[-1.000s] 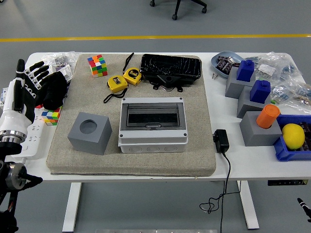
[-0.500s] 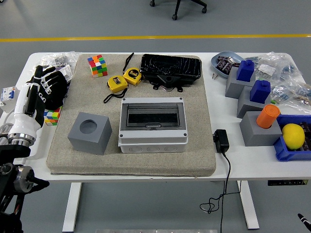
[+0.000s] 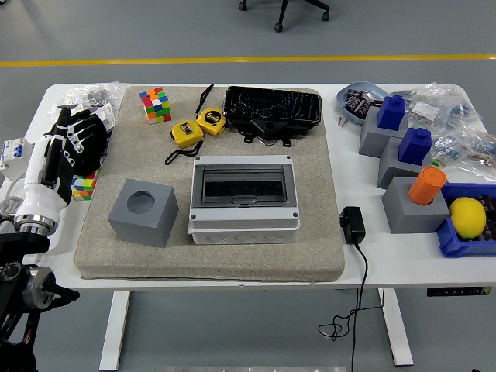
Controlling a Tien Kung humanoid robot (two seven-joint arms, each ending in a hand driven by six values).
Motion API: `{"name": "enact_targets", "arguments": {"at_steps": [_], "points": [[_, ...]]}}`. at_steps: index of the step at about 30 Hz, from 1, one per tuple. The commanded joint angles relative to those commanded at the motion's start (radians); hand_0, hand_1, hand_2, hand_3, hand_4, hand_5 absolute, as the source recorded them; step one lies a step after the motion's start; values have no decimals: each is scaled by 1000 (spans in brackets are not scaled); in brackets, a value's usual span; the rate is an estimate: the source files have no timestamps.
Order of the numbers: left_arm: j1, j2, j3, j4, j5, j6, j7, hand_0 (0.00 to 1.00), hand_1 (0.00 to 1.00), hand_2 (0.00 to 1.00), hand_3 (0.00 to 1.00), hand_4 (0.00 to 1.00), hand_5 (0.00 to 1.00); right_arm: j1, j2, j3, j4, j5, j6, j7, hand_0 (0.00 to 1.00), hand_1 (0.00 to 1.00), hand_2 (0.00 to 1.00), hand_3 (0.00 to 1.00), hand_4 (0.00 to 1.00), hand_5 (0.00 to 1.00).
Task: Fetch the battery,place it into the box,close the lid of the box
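Beside the coarse fabric mat (image 3: 116,256), left robot hand (image 3: 74,143) with fingers spread, empty.

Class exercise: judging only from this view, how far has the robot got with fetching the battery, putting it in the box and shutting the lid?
Done: nothing visible. The grey box sits mid-mat with its clear lid down. In hand: the left hand, fingers loosely spread and holding nothing, hovers at the table's left edge above a Rubik's cube. I cannot pick out a battery there. Left: fetch, open, insert, close. The right arm is out of view.

Grey box (image 3: 244,198), yellow lemon (image 3: 468,216)
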Motion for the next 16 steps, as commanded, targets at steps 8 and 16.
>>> {"name": "enact_targets", "arguments": {"at_steps": [8, 16], "points": [[4, -4, -5, 0, -2, 0, 1, 797, 781, 745, 725, 998, 918, -3, 2, 17, 0, -150, 30, -51, 998, 998, 998, 998, 998, 982], [6, -10, -7, 0, -5, 1, 2, 796, 779, 744, 724, 998, 927, -11, 5, 90, 0, -147, 31, -60, 998, 998, 998, 998, 998, 998]]}}
